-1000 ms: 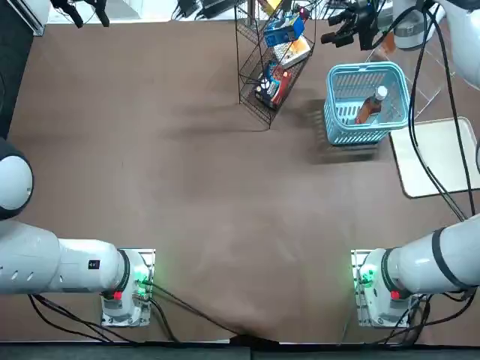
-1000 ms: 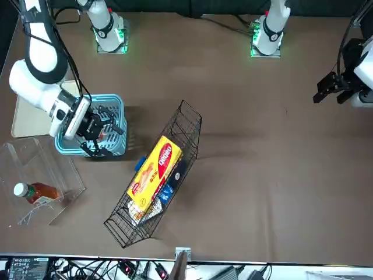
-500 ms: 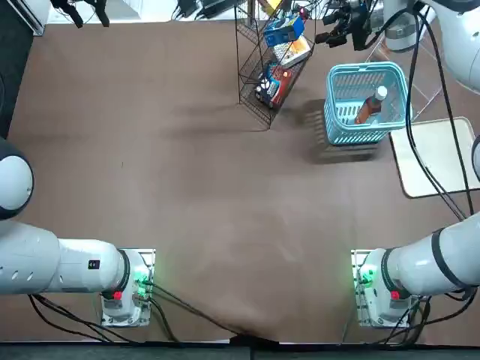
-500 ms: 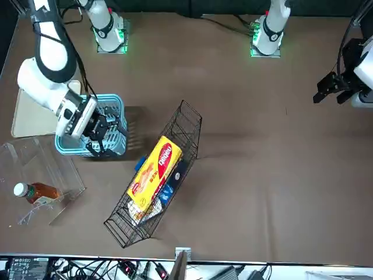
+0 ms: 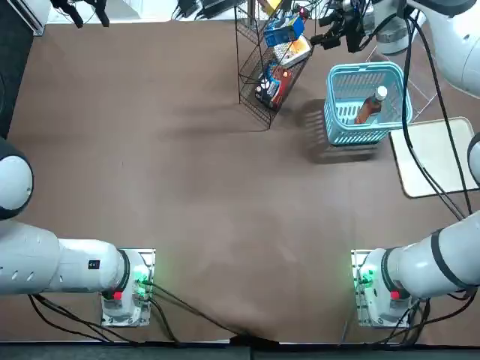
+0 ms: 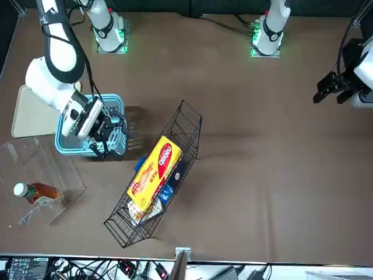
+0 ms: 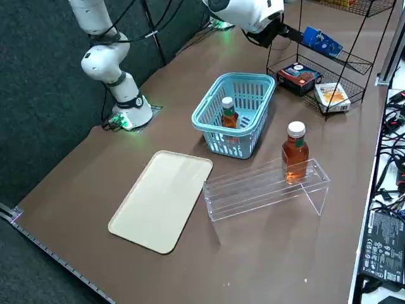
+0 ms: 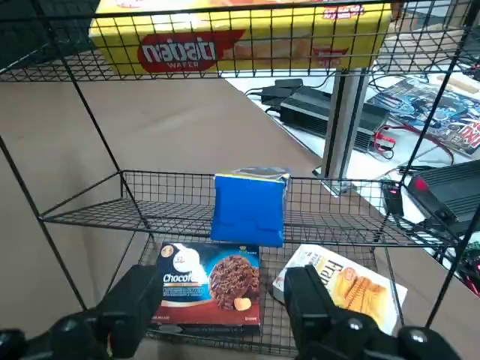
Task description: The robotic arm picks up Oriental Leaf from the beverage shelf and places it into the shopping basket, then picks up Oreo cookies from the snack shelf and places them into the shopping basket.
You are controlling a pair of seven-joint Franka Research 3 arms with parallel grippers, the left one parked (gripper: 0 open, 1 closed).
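Pincer (image 8: 217,311) of the right arm hung released, fingers spread, facing the snack shelf (image 8: 75,214), where the Oreo cookies (image 8: 248,208) sat on the middle tier; Oriental Leaf (image 5: 370,106) lay in the shopping basket (image 5: 332,120).

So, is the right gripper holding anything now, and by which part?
Nothing is held: the right gripper is open and empty, facing the bright blue rectangular packet on the black wire rack.

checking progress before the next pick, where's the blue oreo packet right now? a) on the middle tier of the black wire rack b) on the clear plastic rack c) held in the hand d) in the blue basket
a: the Oreo cookies stand on the snack shelf's middle tier, with the open right hand short of them, empty.
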